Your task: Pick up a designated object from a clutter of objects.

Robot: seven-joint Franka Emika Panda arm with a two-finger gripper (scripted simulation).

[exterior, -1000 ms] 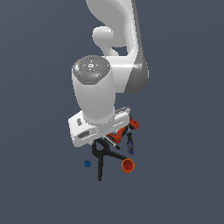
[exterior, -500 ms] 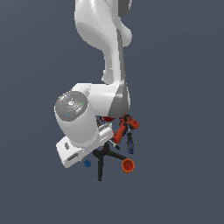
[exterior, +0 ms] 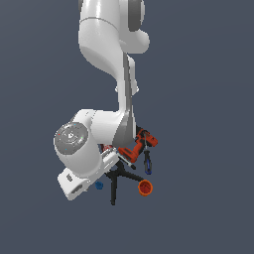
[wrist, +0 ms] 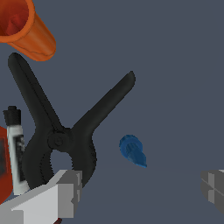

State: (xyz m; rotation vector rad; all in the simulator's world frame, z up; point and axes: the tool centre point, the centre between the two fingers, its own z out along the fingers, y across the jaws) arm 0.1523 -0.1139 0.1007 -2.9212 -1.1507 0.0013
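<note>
Wrist view: small blue piece (wrist: 132, 151) lying free between the spread fingers.

It is a solid blue, stubby lump, rounded at one end and tapering to a blunt tip, far smaller than the orange cup (wrist: 25, 29). It rests on the dark grey ground just beside the black clamp (wrist: 61, 129), apart from its handle. The gripper (wrist: 141, 192) stands wide open with nothing held. In the exterior view the blue piece (exterior: 99, 185) peeks out under the arm, at the heap's edge toward that view's left.
</note>
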